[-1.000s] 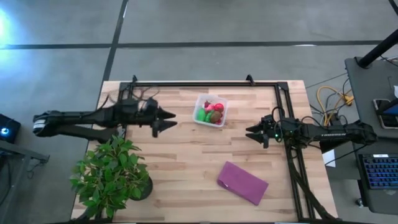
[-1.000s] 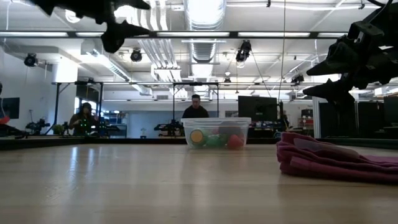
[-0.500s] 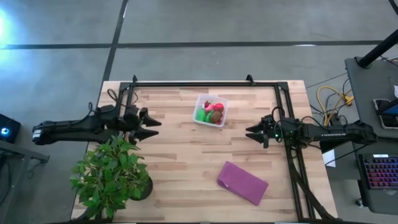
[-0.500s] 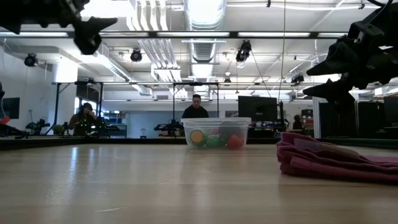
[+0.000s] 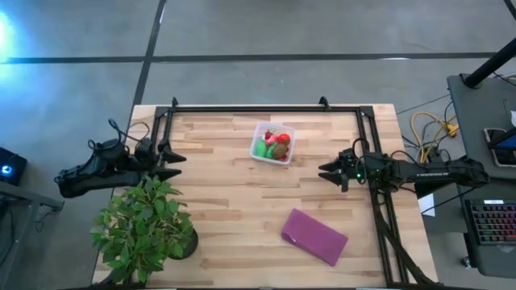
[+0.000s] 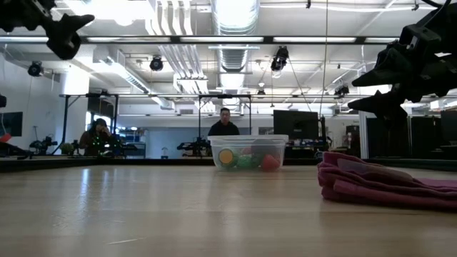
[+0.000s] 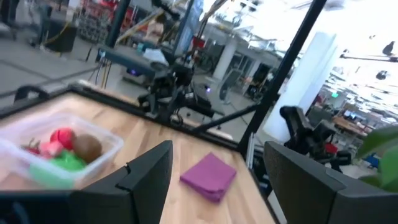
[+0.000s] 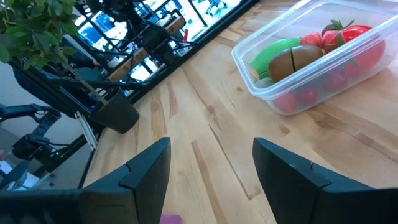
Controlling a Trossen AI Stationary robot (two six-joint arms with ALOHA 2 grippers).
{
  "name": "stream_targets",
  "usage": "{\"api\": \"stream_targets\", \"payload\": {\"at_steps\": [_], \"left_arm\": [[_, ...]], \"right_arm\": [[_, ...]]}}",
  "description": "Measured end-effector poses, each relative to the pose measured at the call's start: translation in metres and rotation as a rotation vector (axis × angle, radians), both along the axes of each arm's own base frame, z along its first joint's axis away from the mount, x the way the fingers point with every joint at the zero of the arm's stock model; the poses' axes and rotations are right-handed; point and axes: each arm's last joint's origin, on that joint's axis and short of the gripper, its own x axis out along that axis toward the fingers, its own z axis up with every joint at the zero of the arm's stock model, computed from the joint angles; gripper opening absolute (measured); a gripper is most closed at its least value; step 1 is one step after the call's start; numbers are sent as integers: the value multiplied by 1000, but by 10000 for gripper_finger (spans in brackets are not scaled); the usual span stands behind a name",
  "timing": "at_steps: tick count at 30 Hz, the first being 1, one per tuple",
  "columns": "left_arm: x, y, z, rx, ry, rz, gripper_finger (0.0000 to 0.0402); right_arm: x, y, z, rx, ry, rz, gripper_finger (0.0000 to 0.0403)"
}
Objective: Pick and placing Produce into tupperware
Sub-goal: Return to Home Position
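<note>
The clear tupperware (image 5: 272,143) stands on the table toward its far middle, with red, pink, green and brown produce (image 8: 297,57) lying inside it. My left gripper (image 5: 176,163) hangs open over the table's left edge, well left of the tub, nothing between its fingers (image 7: 147,180). My right gripper (image 5: 326,171) hangs open near the right edge, right of the tub, also with nothing in it. In the low view the tub (image 6: 248,152) sits on the tabletop and both grippers are high above it.
A potted leafy plant (image 5: 145,227) stands at the near left corner, just beside my left arm. A folded purple cloth (image 5: 314,236) lies near the table's near right. A black frame (image 5: 266,108) runs along the far edge and both sides. People sit beyond the table.
My left gripper has drawn back from beside the tub toward the table's left edge, sinking a little and rolling slightly, still open with nothing in it. The right arm and the tub with its produce have kept still.
</note>
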Motion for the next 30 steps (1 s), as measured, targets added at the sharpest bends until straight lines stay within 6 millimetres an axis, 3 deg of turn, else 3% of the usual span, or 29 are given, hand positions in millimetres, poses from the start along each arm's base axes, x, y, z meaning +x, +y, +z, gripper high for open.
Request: {"api": "stream_targets", "payload": {"at_steps": [3,6,15,30], "left_arm": [[8,1,-2,7,15,8,238],[16,2,-23,-5,111,22,238],[30,4,-60,-35,5,8,238],[40,6,-90,-63,73,52,238]], "right_arm": [[0,0,0,0,3,0,219],[0,0,0,0,2,0,219],[0,0,0,0,0,0,219],[0,0,0,0,1,0,219]]}}
